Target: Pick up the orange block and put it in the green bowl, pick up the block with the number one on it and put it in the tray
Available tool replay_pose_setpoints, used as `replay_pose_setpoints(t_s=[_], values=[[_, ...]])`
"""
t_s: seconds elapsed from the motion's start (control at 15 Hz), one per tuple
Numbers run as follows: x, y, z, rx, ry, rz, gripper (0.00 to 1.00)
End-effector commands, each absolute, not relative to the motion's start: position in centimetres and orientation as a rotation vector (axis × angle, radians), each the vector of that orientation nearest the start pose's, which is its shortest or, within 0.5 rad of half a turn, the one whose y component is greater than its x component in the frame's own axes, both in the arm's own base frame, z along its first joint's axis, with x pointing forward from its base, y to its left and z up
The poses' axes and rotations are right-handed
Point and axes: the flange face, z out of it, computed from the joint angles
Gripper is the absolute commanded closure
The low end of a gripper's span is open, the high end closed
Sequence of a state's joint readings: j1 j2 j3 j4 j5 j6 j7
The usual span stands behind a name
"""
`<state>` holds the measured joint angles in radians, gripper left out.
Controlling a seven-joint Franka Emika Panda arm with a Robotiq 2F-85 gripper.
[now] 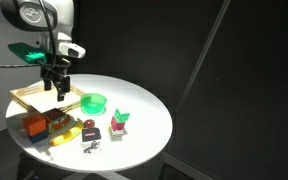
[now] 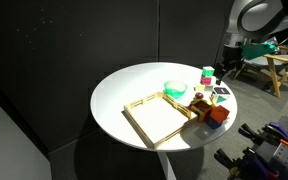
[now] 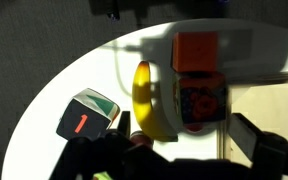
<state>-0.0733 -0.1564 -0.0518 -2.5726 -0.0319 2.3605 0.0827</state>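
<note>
Pincer (image 1: 57,91) wide open (empty), aloft

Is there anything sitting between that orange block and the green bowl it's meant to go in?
Yes: the multicoloured block lies beside the orange block on the green bowl's side; lifted over it, the path looks free.

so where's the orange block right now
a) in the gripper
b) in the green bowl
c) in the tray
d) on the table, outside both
d: the orange block sits on the table just in front of the tray. The green bowl looks empty, and the gripper hangs open above the table beside the tray with nothing in it.
</note>
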Motion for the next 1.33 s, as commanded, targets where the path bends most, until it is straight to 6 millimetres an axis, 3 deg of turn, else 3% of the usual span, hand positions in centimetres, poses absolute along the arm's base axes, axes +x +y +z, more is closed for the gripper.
replay_pose_setpoints(t_s=[0.0, 0.67, 1.27], values=[[41.7, -4.9, 31.0, -3.158, 0.228, 0.009, 0.00], [39.7, -3.0, 27.3, -3.153, 0.185, 0.018, 0.00], [39.8, -2.4, 23.5, -3.160, 0.153, 0.036, 0.00]])
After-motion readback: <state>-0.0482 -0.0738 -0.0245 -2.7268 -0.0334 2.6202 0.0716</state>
